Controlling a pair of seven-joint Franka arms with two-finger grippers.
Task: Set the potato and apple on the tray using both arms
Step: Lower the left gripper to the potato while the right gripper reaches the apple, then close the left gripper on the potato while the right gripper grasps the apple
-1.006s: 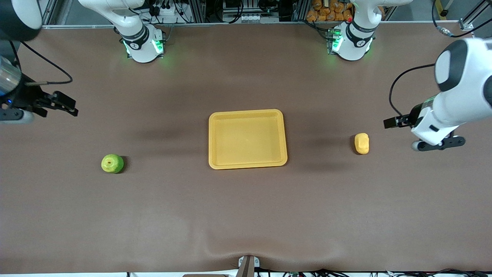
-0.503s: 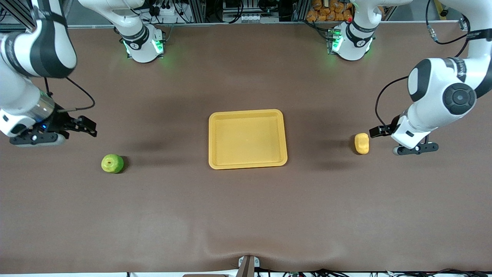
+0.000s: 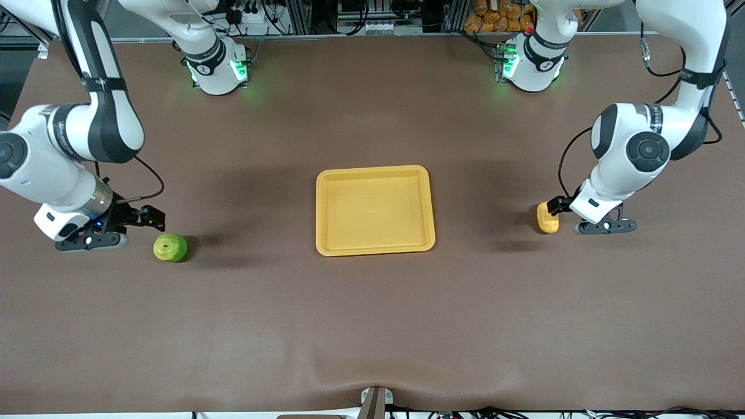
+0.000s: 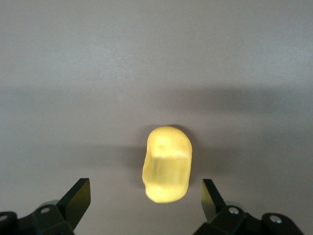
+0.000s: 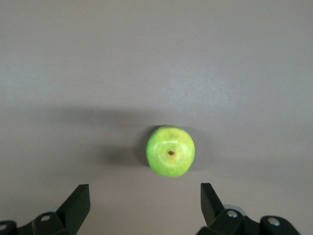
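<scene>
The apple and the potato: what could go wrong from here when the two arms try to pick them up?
1. The apple is round and lies loose on the table; the open right gripper could nudge it so it rolls away.
2. The potato is lumpy; the open left gripper may close on an uneven part and slip.
3. Both arms head for one tray, so they might crowd each other there.

The potato [image 4: 167,164] lies on the bare table [image 4: 156,58], apart from both black fingertips [image 4: 78,196] of the left gripper [image 4: 145,196], whose jaws stand wide with the potato still well below them.
</scene>
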